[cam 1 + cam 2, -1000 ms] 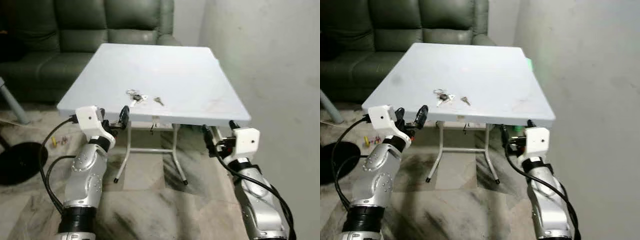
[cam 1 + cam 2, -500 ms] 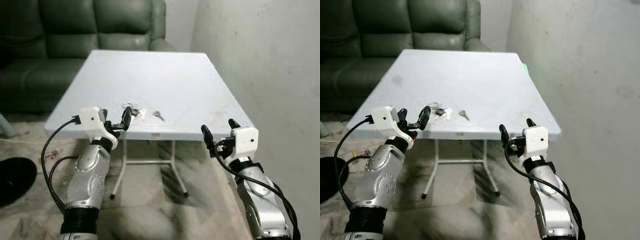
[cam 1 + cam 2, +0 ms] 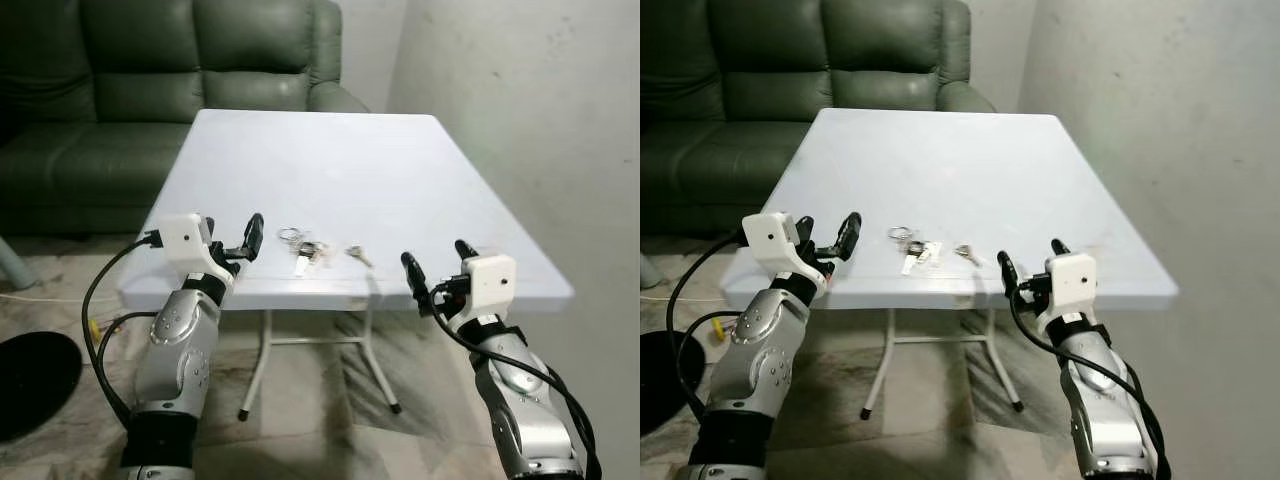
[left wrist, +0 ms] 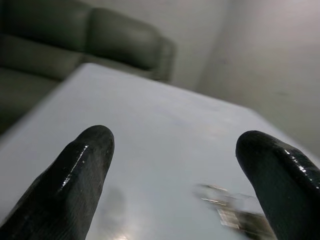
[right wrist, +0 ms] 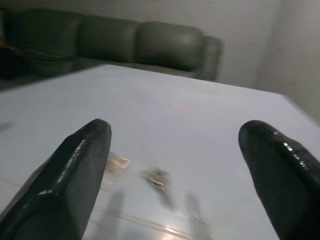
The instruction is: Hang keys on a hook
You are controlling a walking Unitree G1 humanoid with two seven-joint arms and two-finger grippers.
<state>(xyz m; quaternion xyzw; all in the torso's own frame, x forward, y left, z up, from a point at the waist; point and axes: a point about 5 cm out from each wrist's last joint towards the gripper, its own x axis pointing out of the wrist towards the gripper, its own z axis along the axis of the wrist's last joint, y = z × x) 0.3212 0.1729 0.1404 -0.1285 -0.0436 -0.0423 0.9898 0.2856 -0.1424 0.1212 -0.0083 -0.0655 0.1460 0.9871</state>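
Note:
A bunch of keys (image 3: 300, 246) on a ring lies near the front edge of the white table (image 3: 320, 150), with a single small key (image 3: 357, 255) just to its right. My left gripper (image 3: 238, 245) is open and hovers at the front edge, left of the bunch. In the left wrist view the blurred keys (image 4: 235, 211) lie ahead between the spread fingers (image 4: 75, 175). My right gripper (image 3: 437, 262) is open too, at the front edge to the right of the single key. The right wrist view shows the keys (image 5: 157, 177) ahead on the tabletop.
A dark green sofa (image 3: 150, 60) stands behind the table. A pale wall (image 3: 520, 100) runs close along the table's right side. On the floor to the left lie a black round base (image 3: 30, 365) and a cable.
The camera has come closer to the table and the view has shifted. Both grippers now sit level with the front edge, nearer the keys. The keys lie where they were.

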